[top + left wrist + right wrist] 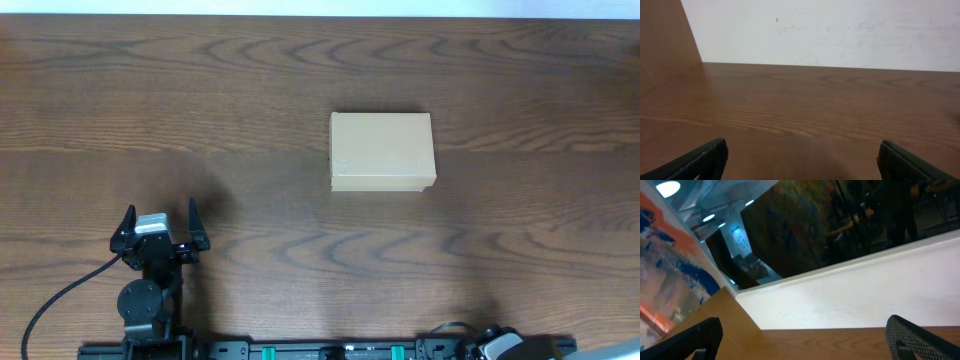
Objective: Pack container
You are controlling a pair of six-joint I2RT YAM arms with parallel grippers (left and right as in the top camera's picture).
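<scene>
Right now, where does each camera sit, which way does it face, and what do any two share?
Overhead: above the table, looking straight down at the closed container; left gripper open, right arm at bottom edge.
Left wrist: low, facing across the table to a white wall; own fingers at bottom corners.
Right wrist: tilted up at the wall and dark window; right gripper open.
Shared: both wrist views see the white wall.

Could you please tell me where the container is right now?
In the overhead view, the container sits closed on the table, slightly right of centre, ahead and right of the left gripper.
</scene>
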